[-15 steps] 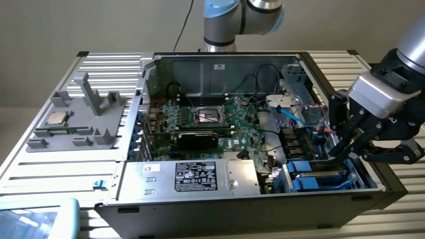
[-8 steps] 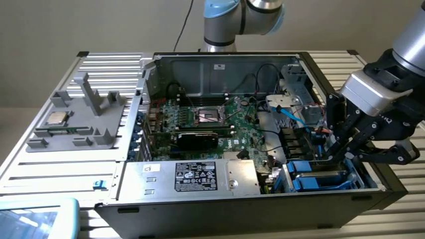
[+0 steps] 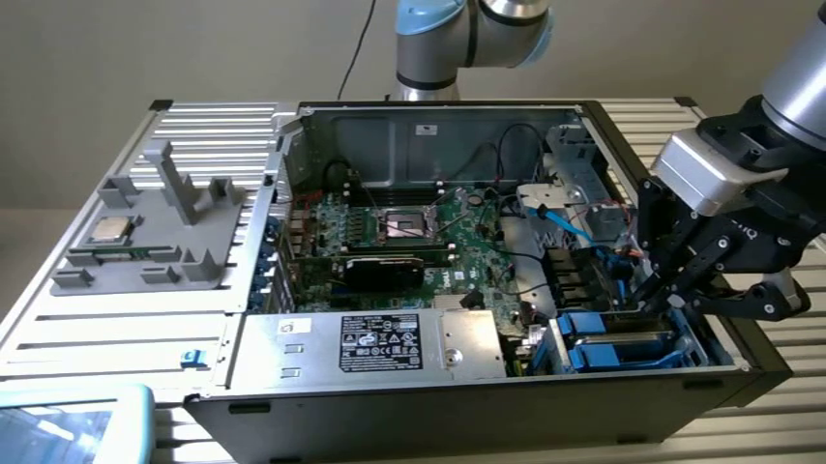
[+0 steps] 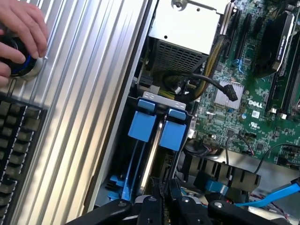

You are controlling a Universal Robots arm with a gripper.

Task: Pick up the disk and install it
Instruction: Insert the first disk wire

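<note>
since the disk (image 3: pixel 606 346) already stands on edge in the drive bay (image 4: pixel 159 96), blue carrier tabs up, you look to be in the install step, seating it rather than fetching it. going across the exterior view from its left:
- the grey fixture (image 3: pixel 168 222) sits on the worktop (image 3: pixel 116 329) with the small cpu chip (image 3: pixel 106 230) on it. it's untouched and not your part.
- next is the open case with the motherboard (image 3: pixel 400 227) and, nearer the camera, the power-supply box (image 3: pixel 387 343).
- the bay is at the exterior view's right, with the gripper (image 3: pixel 653 304) reaching down into it.

jaws: drawn nearly together, tips right at the end of the carrier in the wrist view. i can't tell whether they pinch its edge or just rest against it.

my read on the next move: it calls for staying square to the bay slot, putting no side load on the tabs, and keeping off the blue cable (image 3: pixel 564 224) and the black leads beside the bay.
</note>
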